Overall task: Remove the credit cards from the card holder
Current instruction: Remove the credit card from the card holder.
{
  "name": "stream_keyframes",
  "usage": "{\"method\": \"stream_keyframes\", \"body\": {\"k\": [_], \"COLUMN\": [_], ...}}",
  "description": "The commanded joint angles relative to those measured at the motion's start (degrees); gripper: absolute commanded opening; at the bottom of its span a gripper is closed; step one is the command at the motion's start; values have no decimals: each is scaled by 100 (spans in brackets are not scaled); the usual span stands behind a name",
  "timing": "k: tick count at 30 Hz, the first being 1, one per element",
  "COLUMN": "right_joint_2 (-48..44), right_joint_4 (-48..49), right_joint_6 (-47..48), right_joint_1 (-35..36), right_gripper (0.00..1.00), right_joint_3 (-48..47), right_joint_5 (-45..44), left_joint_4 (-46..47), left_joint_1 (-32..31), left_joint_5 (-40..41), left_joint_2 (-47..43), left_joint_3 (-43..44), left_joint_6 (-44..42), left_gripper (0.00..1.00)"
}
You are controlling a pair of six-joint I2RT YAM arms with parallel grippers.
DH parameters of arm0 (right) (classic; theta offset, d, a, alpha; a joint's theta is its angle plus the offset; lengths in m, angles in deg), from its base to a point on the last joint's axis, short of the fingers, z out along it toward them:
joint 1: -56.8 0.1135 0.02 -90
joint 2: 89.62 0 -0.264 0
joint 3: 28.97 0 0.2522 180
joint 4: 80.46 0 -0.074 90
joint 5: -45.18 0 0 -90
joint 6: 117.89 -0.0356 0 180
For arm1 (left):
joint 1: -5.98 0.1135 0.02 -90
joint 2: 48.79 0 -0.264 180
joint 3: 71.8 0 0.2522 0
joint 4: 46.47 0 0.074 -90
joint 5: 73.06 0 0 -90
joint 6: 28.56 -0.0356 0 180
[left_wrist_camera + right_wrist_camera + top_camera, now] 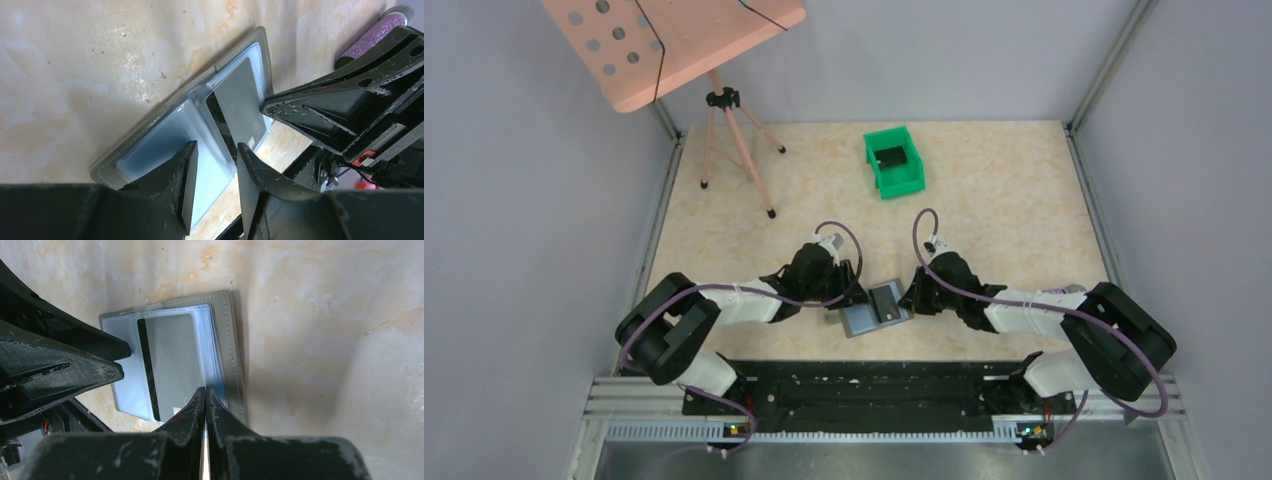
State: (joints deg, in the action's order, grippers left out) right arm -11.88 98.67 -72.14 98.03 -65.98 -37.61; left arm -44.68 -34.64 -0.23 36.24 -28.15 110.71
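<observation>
The card holder (861, 319) lies open on the table between my two grippers. It has a grey stitched border (231, 340) and light blue clear sleeves (155, 147). A grey card (175, 357) with a black stripe lies on its right half, and it also shows in the left wrist view (242, 102). My right gripper (205, 391) is shut, its tips pinched at the card's right edge. My left gripper (216, 157) is open, with its fingers straddling the light blue left panel just above it. In the top view the left gripper (842, 292) and the right gripper (912, 296) flank the holder.
A green plastic bin (894, 160) with a dark item inside stands at the back of the table. A pink perforated board on a tripod (724, 100) stands at the back left. A purple glittery cylinder (372, 32) shows behind the right gripper. A black rail (864, 385) runs along the near edge.
</observation>
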Motion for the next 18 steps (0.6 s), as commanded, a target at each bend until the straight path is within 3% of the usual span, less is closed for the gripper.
{"method": "stream_keyframes", "body": {"k": [1,18], "right_joint_2": [36,123], "right_joint_4": [-251,-133], "right_joint_6": [-85,-180], "right_joint_1": [109,210], "right_gripper": [0,0], "right_joint_3": [116,179], "right_joint_5": [-92,-139], "left_joint_4": [679,1078], "left_joint_1": [-48,-154], "left_joint_5": [-95,-121], "left_joint_2": [179,533], "left_joint_3": [-106,-71], "left_joint_6": [68,250], "left_gripper": [39,34]}}
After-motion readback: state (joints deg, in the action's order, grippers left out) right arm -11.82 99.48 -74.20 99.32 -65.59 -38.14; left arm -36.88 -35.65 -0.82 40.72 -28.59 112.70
